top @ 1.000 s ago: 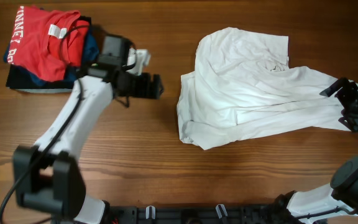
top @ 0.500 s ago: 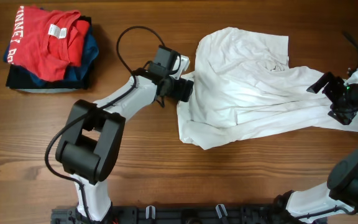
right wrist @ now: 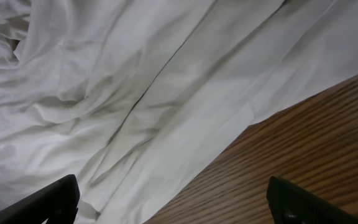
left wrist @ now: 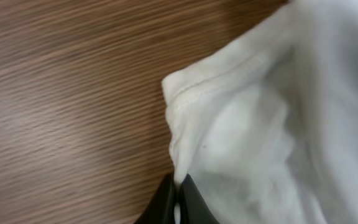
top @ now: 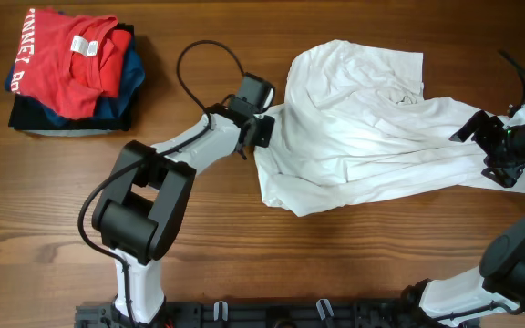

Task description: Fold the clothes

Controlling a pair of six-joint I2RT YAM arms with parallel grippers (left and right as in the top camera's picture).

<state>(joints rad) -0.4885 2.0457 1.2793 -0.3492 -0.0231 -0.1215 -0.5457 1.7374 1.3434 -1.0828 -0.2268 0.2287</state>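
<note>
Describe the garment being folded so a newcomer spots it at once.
On the wooden table, look at the right half of the overhead view. There lies the white T-shirt, spread out and wrinkled. Unlike the folded red, blue and dark stack at top left, it is loose and all white.

Left arm [top: 194,141]: white tube links between bulky black joint housings. A thin black cable [top: 203,42] loops off near the wrist.

Left gripper [top: 263,131]: black body with a white block behind it. Its wrist camera shows two black, wedge-shaped fingertips [left wrist: 165,205].

Right arm [top: 518,260]: rounded black housing with a white link below it.

Right gripper [top: 487,153]: black and angular, with a small green light. Its fingers [right wrist: 42,200] are matte black and blunt-ended.

Base rail [top: 272,314]: black, with white clips.
</note>
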